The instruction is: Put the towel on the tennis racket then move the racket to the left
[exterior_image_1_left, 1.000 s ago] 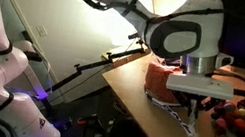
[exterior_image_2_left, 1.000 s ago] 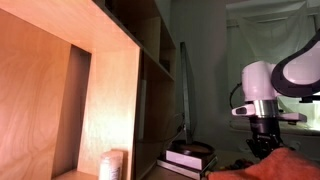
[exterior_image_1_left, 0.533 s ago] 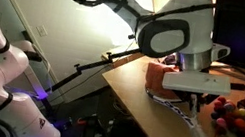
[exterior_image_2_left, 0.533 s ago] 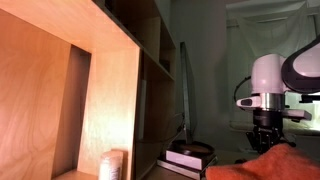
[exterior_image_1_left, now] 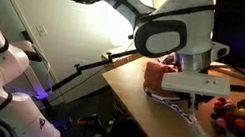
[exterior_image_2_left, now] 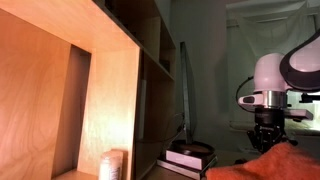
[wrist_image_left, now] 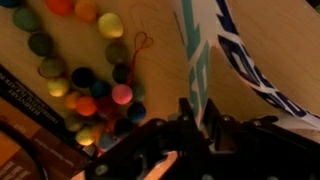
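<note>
In the wrist view our claw (wrist_image_left: 203,118) comes in from the bottom of the picture, its dark fingers pressed together and pinching the thin teal-and-white shaft of the white-and-dark tennis racket (wrist_image_left: 240,60). The racket's frame fans away from the claw across the pale wooden surface (wrist_image_left: 160,30). An exterior view also shows the pinch.

In an exterior view the claw (exterior_image_1_left: 193,110) points straight down at the tennis racket (exterior_image_1_left: 170,102). Its handle runs off along the surface (exterior_image_1_left: 146,105).

The soft salmon-orange towel (exterior_image_1_left: 156,74) lies bunched just behind the claw, on the racket's oval head. The wrist view misses it altogether. In an exterior view we see the claw (exterior_image_2_left: 266,130) above the towel (exterior_image_2_left: 283,163), but we cannot make out the racket there.

Beside the claw in the wrist view lies a string of many-coloured felt balls (wrist_image_left: 85,75), close to the racket but apart from it. We find the same balls (exterior_image_1_left: 235,119) on one side of the claw in an exterior view.

On the far side from the balls the surface is bare up to its front edge, which runs close by the racket's head. A thin black rod (exterior_image_1_left: 98,64) slants beyond that edge. Both exterior views show the dark brown shallow dish (exterior_image_2_left: 190,149) and only one the tall wooden shelf unit (exterior_image_2_left: 100,80), both well apart from the claw.
</note>
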Controlling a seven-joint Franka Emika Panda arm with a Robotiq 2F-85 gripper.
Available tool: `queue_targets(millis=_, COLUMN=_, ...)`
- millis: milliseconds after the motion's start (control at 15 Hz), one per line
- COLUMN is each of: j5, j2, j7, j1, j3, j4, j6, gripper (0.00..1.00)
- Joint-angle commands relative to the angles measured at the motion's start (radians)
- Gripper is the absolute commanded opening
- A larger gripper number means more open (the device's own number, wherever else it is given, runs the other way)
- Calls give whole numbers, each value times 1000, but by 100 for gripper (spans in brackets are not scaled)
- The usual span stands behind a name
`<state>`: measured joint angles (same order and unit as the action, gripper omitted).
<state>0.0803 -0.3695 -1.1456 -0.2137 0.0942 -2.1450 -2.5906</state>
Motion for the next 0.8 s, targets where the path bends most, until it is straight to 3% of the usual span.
queue_targets(millis=0, j5=60, j2=50, j7=-57, j1=-24, j3=18, j4=-41, j6=-20, gripper=13)
queue_targets(millis=733, j5=2, j2=-57, j7=44, j1=42, j3=-22, j4=70, j6=79, gripper=11)
